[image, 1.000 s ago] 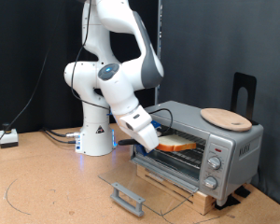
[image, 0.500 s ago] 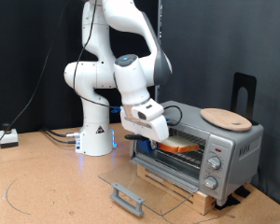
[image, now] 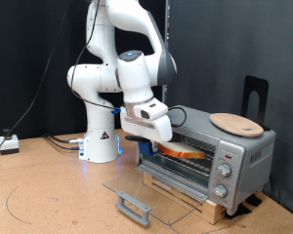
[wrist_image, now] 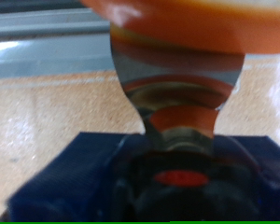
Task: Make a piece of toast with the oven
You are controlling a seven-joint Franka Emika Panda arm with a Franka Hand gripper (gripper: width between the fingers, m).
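Note:
The silver-grey oven [image: 234, 156] stands at the exterior view's right with its glass door [image: 151, 187] folded down flat. The piece of toast [image: 188, 153], pale with an orange-brown crust, lies at the oven's mouth over the wire rack. My gripper [image: 159, 147] is at the toast's near edge, just outside the opening. In the wrist view the fingers [wrist_image: 182, 121] stand partly open, with the toast's orange crust [wrist_image: 187, 23] just beyond them. The view is blurred.
A round wooden plate [image: 236, 123] lies on top of the oven. The door's handle [image: 134, 207] sticks out toward the exterior view's bottom. A black stand [image: 256, 96] rises behind the oven. A small white box [image: 8, 144] and cables lie at the left.
The hand has lifted and turned more upright at the oven's mouth, then risen slightly further. The toast has stayed at the oven opening.

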